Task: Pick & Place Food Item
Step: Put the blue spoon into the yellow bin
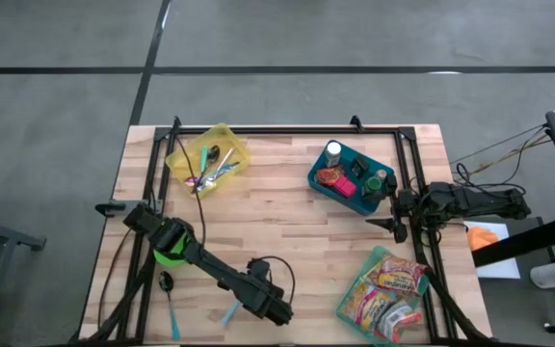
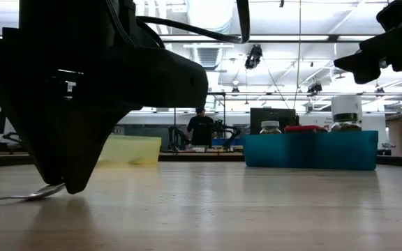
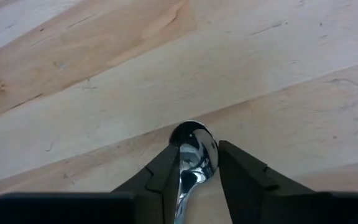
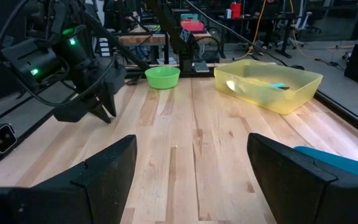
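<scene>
Close to the left wrist camera, the metal spoon (image 3: 194, 155) lies on the wooden table (image 3: 104, 99), near its front edge. Both fingers of the left gripper (image 3: 196, 180) stand around its bowl, one each side, not yet clamped. Over by the blue bin (image 1: 350, 178), the right gripper (image 1: 398, 214) hangs with fingers apart, holding nothing.

Ceiling strip lights (image 2: 306, 38) are glaring at twelve o'clock in the low view, turning the near arm (image 2: 82, 90) into a blurred silhouette. The spoon (image 3: 194, 152) is catching bright reflections. Overhead light is falling evenly, casting soft shadows on the table (image 1: 287, 222).
</scene>
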Robot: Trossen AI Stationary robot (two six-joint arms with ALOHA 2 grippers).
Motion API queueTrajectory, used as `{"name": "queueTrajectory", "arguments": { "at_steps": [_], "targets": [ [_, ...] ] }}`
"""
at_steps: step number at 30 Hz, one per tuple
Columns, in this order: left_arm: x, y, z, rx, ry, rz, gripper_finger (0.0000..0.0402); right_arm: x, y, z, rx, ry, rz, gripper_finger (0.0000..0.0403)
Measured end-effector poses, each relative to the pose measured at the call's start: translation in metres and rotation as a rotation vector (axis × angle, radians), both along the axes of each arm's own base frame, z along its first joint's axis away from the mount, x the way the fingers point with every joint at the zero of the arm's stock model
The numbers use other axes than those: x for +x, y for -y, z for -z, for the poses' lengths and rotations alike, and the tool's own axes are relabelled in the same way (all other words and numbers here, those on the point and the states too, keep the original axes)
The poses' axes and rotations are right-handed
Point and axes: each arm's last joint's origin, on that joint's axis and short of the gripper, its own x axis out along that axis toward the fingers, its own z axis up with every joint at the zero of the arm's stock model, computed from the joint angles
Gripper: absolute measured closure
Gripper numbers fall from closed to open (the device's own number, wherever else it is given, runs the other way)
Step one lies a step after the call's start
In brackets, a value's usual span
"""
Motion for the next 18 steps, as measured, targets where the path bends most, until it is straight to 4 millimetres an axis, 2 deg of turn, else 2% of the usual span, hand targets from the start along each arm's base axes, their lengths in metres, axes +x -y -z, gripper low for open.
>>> {"name": "queueTrajectory", "arguments": {
  "at_steps": [18],
  "targets": [
    [0.0004, 0.0001, -0.0009, -0.005, -0.001, 0.018, 0.0297, 0.0000, 0.0000, 0.0000, 0.000, 0.000, 0.000, 0.0100]
  ]
}}
